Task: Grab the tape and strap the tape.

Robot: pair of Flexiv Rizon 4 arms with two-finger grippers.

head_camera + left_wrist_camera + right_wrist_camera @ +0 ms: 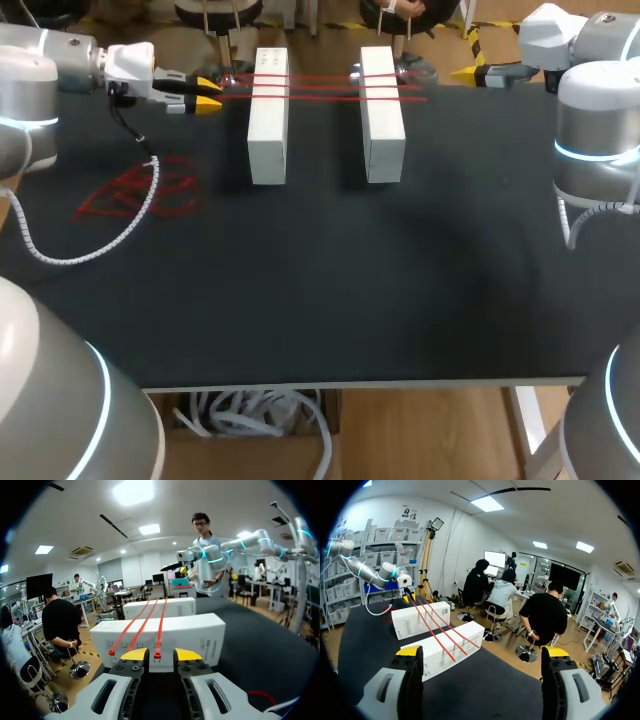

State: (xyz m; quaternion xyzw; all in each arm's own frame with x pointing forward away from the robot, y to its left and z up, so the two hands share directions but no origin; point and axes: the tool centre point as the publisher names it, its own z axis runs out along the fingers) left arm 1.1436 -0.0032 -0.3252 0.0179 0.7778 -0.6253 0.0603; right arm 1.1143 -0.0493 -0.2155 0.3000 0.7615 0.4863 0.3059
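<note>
Two white boxes [268,120] [382,120] stand side by side at the back of the black table. Three red straps [320,88] run taut across their tops. My left gripper [208,94] hovers just past the left box at the straps' ends. In the left wrist view its yellow fingertips [134,654] stand a little apart, with one red strap end [157,654] in the gap and touched by neither. The near box [165,632] is right ahead. My right gripper [466,72] waits at the back right, wide open [482,652] and holding nothing, beyond the other box [445,647].
A loose heap of red straps [140,190] lies on the table's left side. The left arm's white coiled cable [90,245] trails across the heap. The dark tabletop [320,300] stretches bare toward the front edge.
</note>
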